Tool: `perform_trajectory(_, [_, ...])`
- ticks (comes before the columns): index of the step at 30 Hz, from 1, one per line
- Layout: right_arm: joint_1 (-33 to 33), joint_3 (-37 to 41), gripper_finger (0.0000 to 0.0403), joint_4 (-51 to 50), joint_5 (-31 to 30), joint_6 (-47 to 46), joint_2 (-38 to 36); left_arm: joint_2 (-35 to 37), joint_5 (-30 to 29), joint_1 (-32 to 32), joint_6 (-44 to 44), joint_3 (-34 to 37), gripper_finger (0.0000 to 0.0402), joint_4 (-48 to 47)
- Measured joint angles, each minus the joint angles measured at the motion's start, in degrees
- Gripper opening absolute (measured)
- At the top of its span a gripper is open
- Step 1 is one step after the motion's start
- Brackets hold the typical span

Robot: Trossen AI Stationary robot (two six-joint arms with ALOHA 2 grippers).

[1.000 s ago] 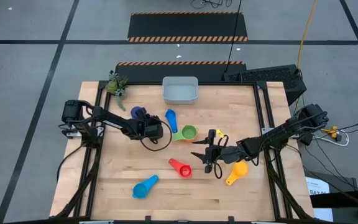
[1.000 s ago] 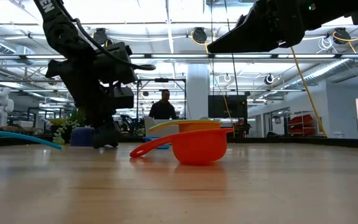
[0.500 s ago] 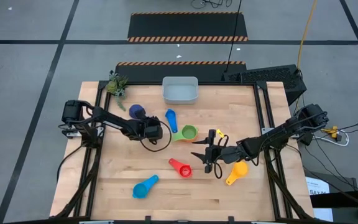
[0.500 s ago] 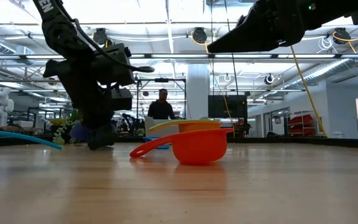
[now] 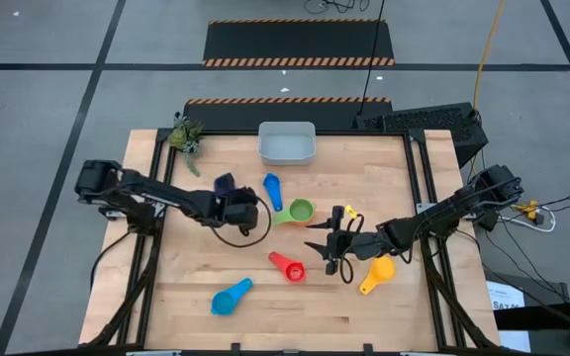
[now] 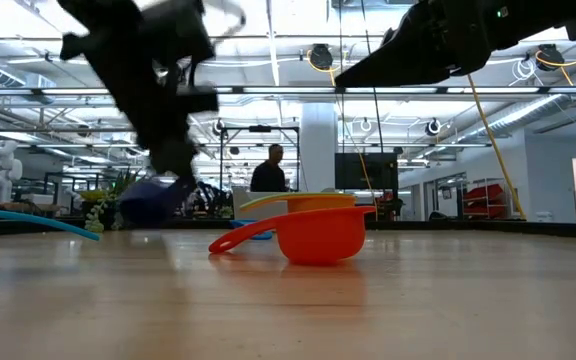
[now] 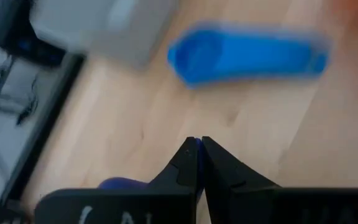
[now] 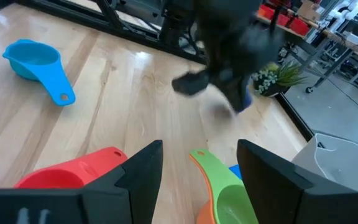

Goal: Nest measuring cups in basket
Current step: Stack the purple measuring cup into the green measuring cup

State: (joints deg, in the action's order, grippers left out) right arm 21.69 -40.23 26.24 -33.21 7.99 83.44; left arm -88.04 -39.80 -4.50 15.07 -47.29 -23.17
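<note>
The table (image 5: 196,252) carries every item but the navy cup. The basket (image 5: 286,144) stands at the far edge, apart from all cups and with nothing visible inside it.

From front to back in the high view, we list the cups as follows:
- light blue cup (image 5: 231,297), near the front edge
- yellow cup (image 5: 377,271), at the right
- red cup (image 5: 287,266), at the centre
- green cup (image 5: 302,210), with an orange cup (image 5: 285,219) tucked under it
- blue cup (image 5: 272,187), just in front of the basket
- navy cup (image 5: 224,183), left of the blue cup

The left gripper (image 7: 197,144) has its fingers pressed together on the navy cup, apparently at the handle. In the low view the cup appears raised off the wood. The right gripper (image 8: 199,149) hangs spread and empty above the table between the red and yellow cups.

We judge the cups to be light, rigid and smooth-walled. A round bowl would likely slip or squirt out of flat fingers. The handle is the better grip point, taken close to the bowl so the cup does not pivot. We expect so light a cup to slide if nudged.
</note>
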Motion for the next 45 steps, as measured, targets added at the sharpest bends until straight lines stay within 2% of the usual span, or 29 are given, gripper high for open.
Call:
perform_trajectory(3, [-0.95,1.25,0.0201,0.48,0.02,-0.39,-0.04,3.80,-2.43,-2.06,-0.19,-0.47,0.0005,0.13])
perform_trajectory(10, [-2.61,6.37,0.0201,7.63,0.00,-2.80,0.02,12.04,-7.05,-8.35,-1.07,-0.64,0.0005,7.70])
perform_trajectory(18, [-2.90,7.29,0.0201,14.95,0.15,3.06,0.00,16.07,-10.52,-14.95,-8.33,-0.67,0.0005,23.09])
perform_trajectory(26, [-3.25,7.23,0.0201,16.89,-0.11,4.76,-0.02,14.37,-13.38,-21.60,-16.10,-0.78,0.0005,41.98])
perform_trajectory(32, [-3.50,7.23,0.0201,16.70,-5.86,6.57,-0.25,9.22,-13.43,-24.23,-21.68,-0.83,0.0005,58.53])
perform_trajectory(34, [-3.49,7.23,0.0201,16.71,-6.00,7.61,-0.60,6.97,-13.43,-24.36,-22.12,-0.81,0.0005,62.54])
perform_trajectory(40, [-3.19,7.23,0.0201,9.19,-6.55,13.14,-4.48,1.72,-13.33,-24.49,-22.97,-0.81,0.0005,73.00])
perform_trajectory(45, [-3.68,7.74,0.0201,2.64,-12.80,17.92,-8.30,1.04,-13.16,-23.67,-24.00,-0.81,0.0009,79.86])
